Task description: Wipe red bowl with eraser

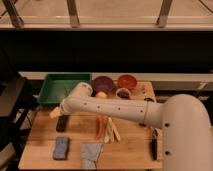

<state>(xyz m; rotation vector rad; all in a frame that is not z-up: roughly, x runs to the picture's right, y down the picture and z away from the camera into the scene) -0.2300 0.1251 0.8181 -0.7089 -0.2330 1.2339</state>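
Pincer (56,112), jaws apart, just beside eraser (62,122); red bowl (127,81) well away.

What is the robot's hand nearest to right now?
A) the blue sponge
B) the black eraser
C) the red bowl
B: the gripper hangs at the left side of the table, right by the eraser. The red bowl sits far off at the back, and the blue sponge lies nearer the front edge.
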